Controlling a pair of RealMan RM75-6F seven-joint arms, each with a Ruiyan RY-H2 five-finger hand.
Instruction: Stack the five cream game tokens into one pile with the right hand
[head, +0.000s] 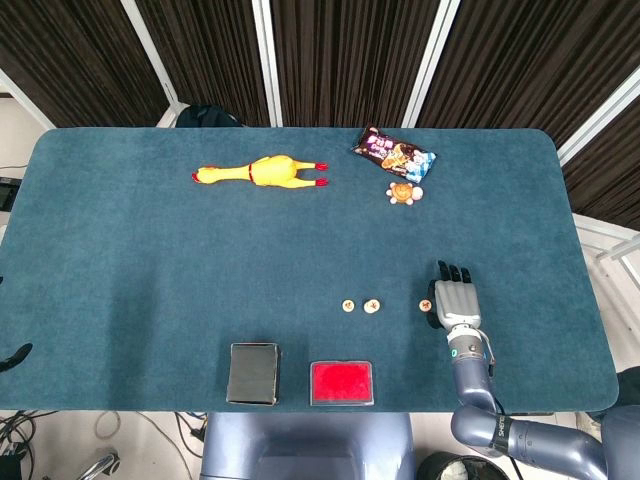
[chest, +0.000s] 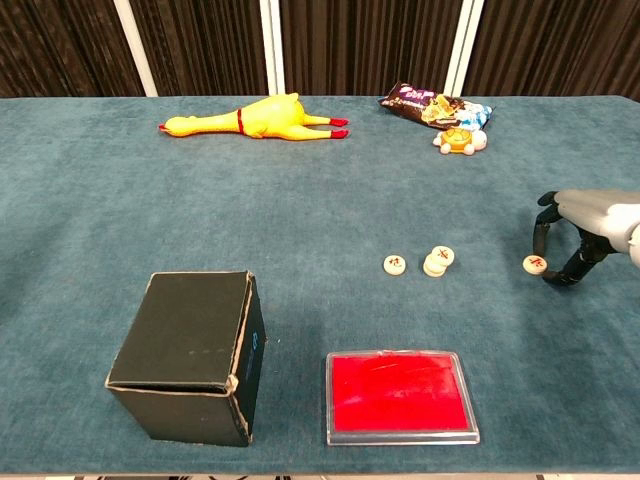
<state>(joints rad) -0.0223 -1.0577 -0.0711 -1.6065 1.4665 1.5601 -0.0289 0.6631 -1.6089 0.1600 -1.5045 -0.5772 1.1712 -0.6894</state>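
Observation:
A lone cream token (chest: 535, 264) (head: 425, 305) lies on the blue cloth at the right. My right hand (chest: 583, 228) (head: 456, 300) hovers just right of it, fingers apart and curved down, holding nothing. One fingertip hangs behind the token and the thumb tip stands by its right side, not clearly touching. Further left sits a small leaning pile of cream tokens (chest: 438, 260) (head: 371, 305). Another single token (chest: 395, 264) (head: 347, 305) lies just left of that pile. My left hand's fingertips show at the left edge of the head view.
A red-lidded flat box (chest: 401, 394) and a black box (chest: 189, 354) stand near the front edge. At the back lie a yellow rubber chicken (chest: 262, 117), a snack bag (chest: 425, 104) and a small toy (chest: 460, 140).

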